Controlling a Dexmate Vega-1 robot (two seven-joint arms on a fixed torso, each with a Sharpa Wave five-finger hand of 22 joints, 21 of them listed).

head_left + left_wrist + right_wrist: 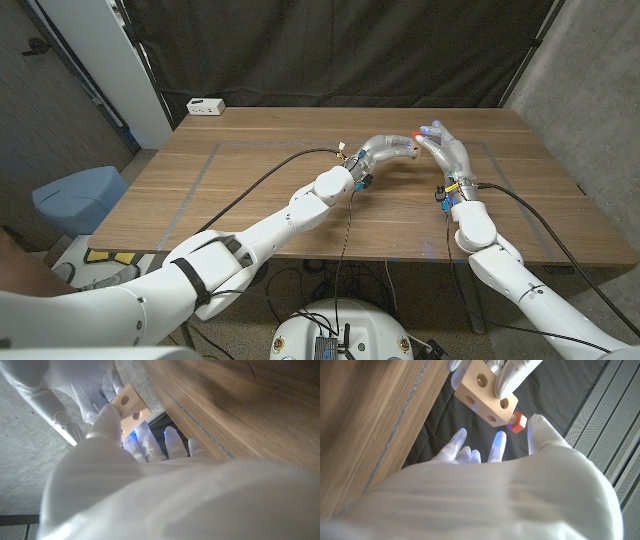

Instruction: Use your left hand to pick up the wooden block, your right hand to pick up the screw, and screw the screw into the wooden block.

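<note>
The wooden block [486, 394] is held up above the counter [250, 190], over its far middle, gripped by the fingers [512, 375] of the left hand [385, 152]. It is a pale, smooth-sided piece with round holes drilled through its faces. The screw [518, 422], with a red hexagonal head, sits in one of the holes on the block's end face, its head standing just clear of the wood. The right hand [445, 150] reaches toward it with fingers spread apart and nothing between them; whether a fingertip touches the red head I cannot tell. The counter is brown wood-grain laminate with a thin grey line marked across it. A white power strip [206, 105] lies at its far left corner. Black curtain [350, 50] hangs behind; no writing is legible anywhere.
</note>
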